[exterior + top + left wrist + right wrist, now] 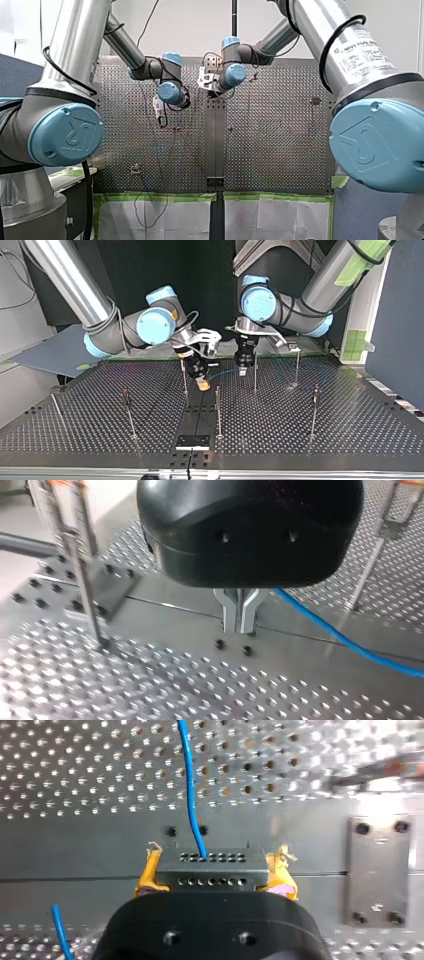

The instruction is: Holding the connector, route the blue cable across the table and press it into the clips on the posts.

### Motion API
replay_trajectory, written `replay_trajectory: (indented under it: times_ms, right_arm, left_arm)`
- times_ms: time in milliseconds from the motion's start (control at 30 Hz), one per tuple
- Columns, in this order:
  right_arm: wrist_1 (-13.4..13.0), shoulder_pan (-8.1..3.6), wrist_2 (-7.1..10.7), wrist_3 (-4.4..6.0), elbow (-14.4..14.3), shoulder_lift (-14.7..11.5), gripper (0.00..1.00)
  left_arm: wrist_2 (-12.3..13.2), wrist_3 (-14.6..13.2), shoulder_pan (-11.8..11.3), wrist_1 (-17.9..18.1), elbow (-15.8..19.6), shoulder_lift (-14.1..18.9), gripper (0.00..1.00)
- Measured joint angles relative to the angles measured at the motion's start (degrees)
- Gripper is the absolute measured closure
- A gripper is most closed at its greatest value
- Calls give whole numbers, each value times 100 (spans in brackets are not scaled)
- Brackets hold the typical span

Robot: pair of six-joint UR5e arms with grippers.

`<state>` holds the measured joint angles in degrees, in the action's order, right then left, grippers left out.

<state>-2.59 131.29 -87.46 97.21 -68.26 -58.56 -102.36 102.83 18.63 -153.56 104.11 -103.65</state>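
Found no cable [189, 785] on the near posts [218, 410]: routing judged barely begun. Farther back, had connector [210, 865] clamped in right gripper's [214, 872] yellow pads [146, 879], cable trailing off toward left gripper [240, 620]. Saw its fingers [231, 612] together, cable just beside; pinched or not, couldn't tell. Perforated table [300, 435] underneath, dark backdrop [210, 290] beyond.

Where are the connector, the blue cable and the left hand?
connector [212, 869]: right wrist view, middle of its dark body.
blue cable [189, 790]: right wrist view, stretch ahead of the connector.
left hand [239, 627]: left wrist view, between its fingertips.
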Motion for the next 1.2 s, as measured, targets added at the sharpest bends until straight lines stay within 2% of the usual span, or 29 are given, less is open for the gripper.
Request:
replay_trajectory:
  times_ms: [467, 633, 933, 1200]
  right_arm:
    - [68, 8, 2, 1, -2, -592, 100]
    - [75, 7, 13, 1, -1, -699, 100]
    - [111, -51, 18, 18, -4, -721, 100]
    - [125, -122, 16, 43, 0, -724, 100]
  left_arm:
    - [-1, 5, 76, -129, -1, 685, 100]
    - [-6, 15, 79, -108, -1, 851, 100]
    - [17, 81, 51, 169, -3, 857, 100]
    - [305, 181, 37, 501, -71, 550, 100]
